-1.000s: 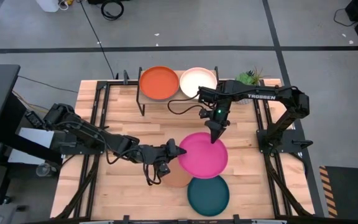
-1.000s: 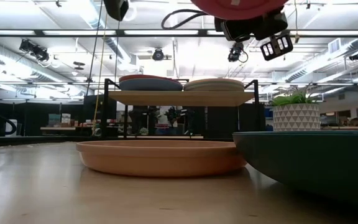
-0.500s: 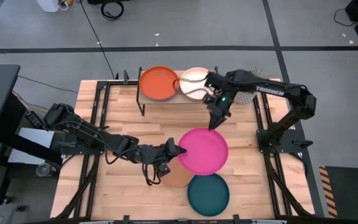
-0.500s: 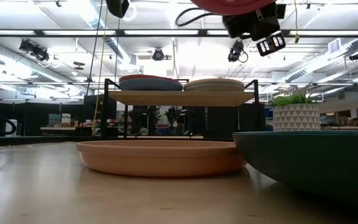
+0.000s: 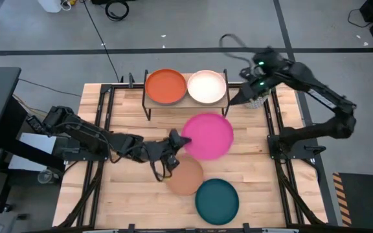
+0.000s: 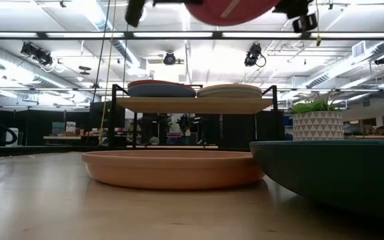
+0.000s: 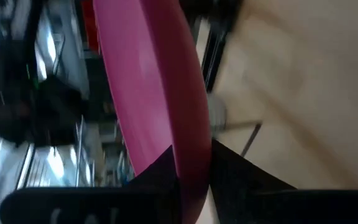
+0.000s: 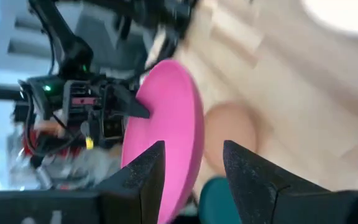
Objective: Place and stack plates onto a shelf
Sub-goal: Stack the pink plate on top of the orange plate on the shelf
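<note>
A magenta plate (image 5: 207, 136) hangs above the table's middle, just in front of the shelf (image 5: 149, 102), with my left gripper (image 5: 177, 141) shut on its left rim. The shelf's wood top (image 6: 195, 105) carries an orange-red plate (image 5: 166, 86) on a blue one (image 6: 161, 91), and a whitish plate (image 5: 206, 86). A peach plate (image 5: 184, 176) and a dark teal plate (image 5: 217, 200) lie flat on the table near its front. My right gripper (image 5: 232, 103) stands open in the air by the shelf's right end, holding nothing. My left gripper pinches the magenta plate's rim (image 7: 188, 186) between its two fingers, one finger (image 7: 160, 177) on each face. It comes roughly level from the table's left. The plate is lifted clear of the table and of the peach plate, slightly tilted.
A small potted plant (image 6: 317, 120) stands at the far right beside the shelf, under my right arm. Black frame rails (image 5: 102, 129) run along the table's left and right sides. Bare wood lies between the shelf and the peach plate.
My right gripper has come away from the magenta plate's far rim and risen toward the far right, to the shelf's right end. My left gripper has carried the plate toward the far edge and the shelf, uncovering the peach plate beneath it.
</note>
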